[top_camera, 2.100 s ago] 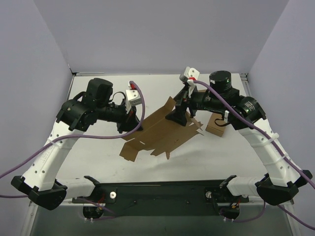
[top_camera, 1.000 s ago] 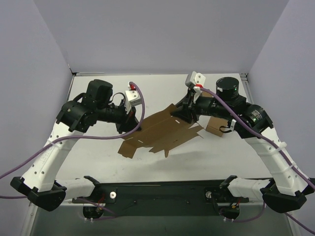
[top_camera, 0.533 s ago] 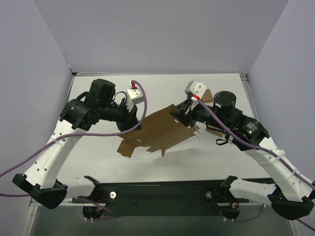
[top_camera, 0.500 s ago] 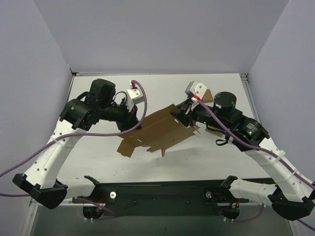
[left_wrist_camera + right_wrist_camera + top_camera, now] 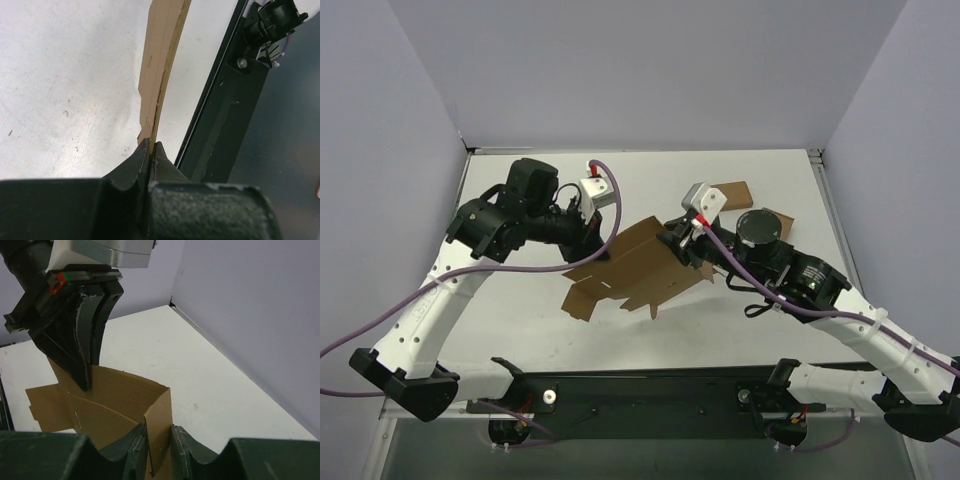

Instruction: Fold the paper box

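Since it is thin brown card, the box (image 5: 635, 265) should be light and springy. It will likely crease or tear easily and be stiff only along its scored folds, so it is best held by an edge close to a fold, not mid-panel. It is held tilted and clear of the table between the arms, left of and nearer than the small box (image 5: 731, 192). The left gripper (image 5: 595, 245) is pinched tight on the edge farthest from the small box. The right gripper (image 5: 678, 238) clasps an upturned flap on the side nearest it.
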You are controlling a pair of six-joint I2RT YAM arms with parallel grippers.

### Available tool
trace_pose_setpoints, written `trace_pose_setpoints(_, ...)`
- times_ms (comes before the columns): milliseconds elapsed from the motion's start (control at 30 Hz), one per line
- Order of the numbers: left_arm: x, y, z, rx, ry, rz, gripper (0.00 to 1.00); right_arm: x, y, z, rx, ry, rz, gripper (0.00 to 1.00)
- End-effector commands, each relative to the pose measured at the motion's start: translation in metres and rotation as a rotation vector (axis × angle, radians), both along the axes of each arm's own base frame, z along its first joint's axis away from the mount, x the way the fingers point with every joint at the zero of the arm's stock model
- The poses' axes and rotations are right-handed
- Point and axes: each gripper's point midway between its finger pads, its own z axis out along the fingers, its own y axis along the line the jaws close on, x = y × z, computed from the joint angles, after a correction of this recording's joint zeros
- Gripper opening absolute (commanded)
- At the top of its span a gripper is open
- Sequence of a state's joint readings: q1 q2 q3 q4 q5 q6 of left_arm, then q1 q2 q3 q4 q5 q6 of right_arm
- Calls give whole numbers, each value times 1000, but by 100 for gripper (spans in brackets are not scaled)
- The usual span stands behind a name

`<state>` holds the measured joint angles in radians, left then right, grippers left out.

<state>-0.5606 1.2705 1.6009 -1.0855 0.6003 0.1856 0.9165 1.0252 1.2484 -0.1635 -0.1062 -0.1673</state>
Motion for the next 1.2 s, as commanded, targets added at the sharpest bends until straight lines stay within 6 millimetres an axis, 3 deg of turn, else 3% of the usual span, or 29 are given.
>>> trace_pose_setpoints(0, 16, -11, 14, -57, -55, 11, 0, -4, 8, 9, 32, -76, -39, 3)
trace_pose_setpoints(233, 14, -13, 15, -71, -49, -7, 0, 0, 13, -1, 4, -106, -99, 3)
trace_pose_setpoints(467, 10, -17, 15, -86, -41, -34, 0, 21, 27, -5, -15, -135, -240, 8)
trace_pose_setpoints(567, 10, -16, 15, -85, -39, -30, 0, 20, 36, -7, -19, -158, -263, 13)
trace_pose_setpoints(867, 16, -17, 11, -79, -26, -6, 0, 19, 47, -15, -35, -190, -410, 19)
trace_pose_setpoints(1033, 16, -18, 10, -79, -30, -8, 0, 16, 51, -22, -29, -160, -419, 28)
trace_pose_setpoints(1133, 17, -15, 6, -73, -43, -9, 0, 14, 39, -13, -19, -133, -449, 40)
trace_pose_setpoints(1167, 16, -15, 6, -84, -45, -25, 0, 11, 31, 0, 15, -125, -449, 53)
